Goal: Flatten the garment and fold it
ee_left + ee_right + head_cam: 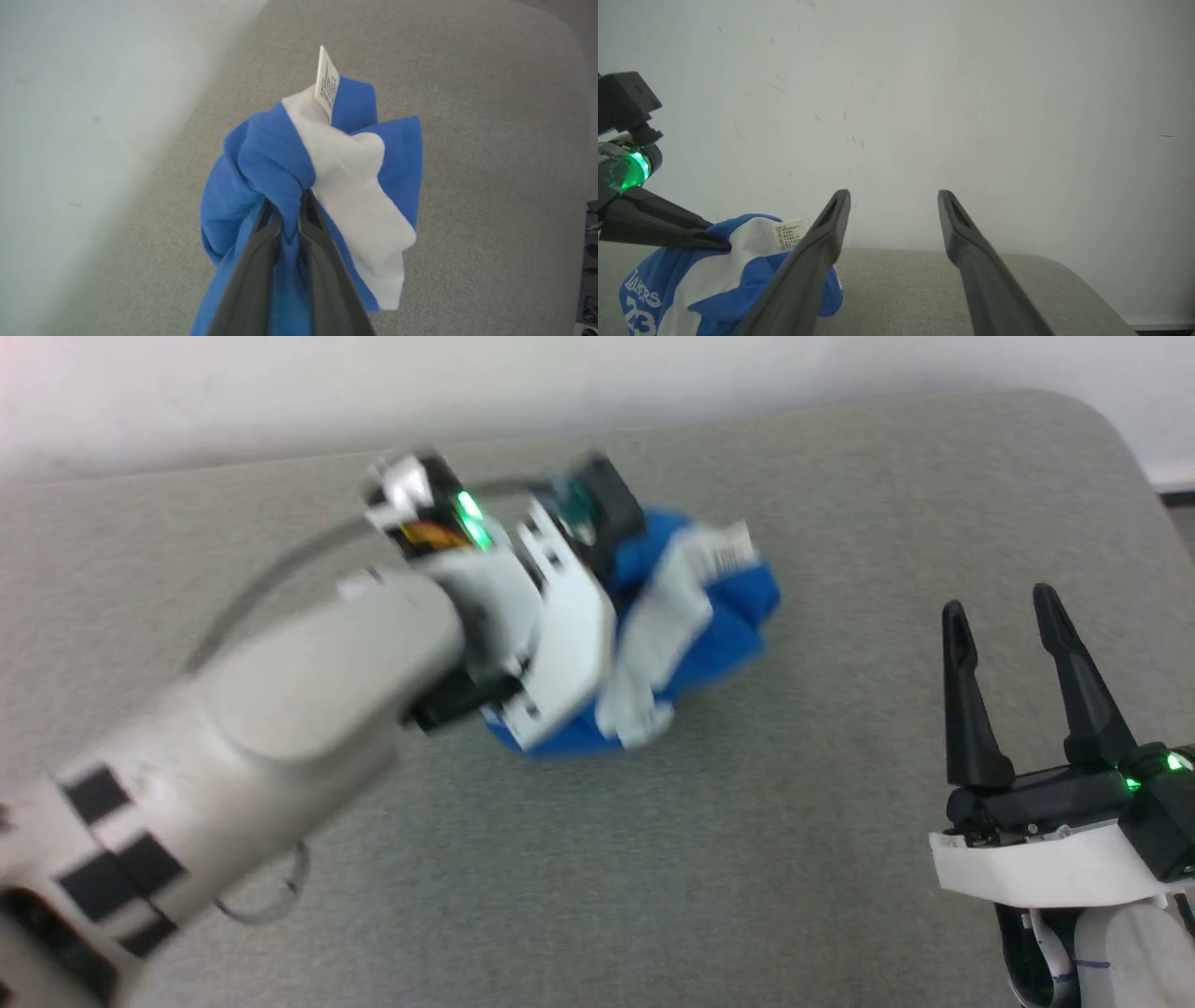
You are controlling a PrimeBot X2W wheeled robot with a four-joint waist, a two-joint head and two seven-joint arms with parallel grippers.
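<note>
The garment (719,607) is a bunched heap of royal-blue fabric with a white stripe and a small white label, on the grey table (840,859) at centre. My left gripper (290,205) is shut on a blue fold of the garment (261,158), lifting it; the white label (327,84) sticks up beyond the fingertips. In the head view the left wrist hides those fingers. From the right wrist view the garment (691,280) shows white "LAKERS 23" lettering, with the left gripper (717,241) pinching its top. My right gripper (999,607) stands open at the right, apart from the cloth.
A pale wall (560,383) runs behind the table's far edge. The table's rounded far-right corner (1111,429) lies beyond my right gripper. A thin cable loop (271,896) hangs under the left forearm.
</note>
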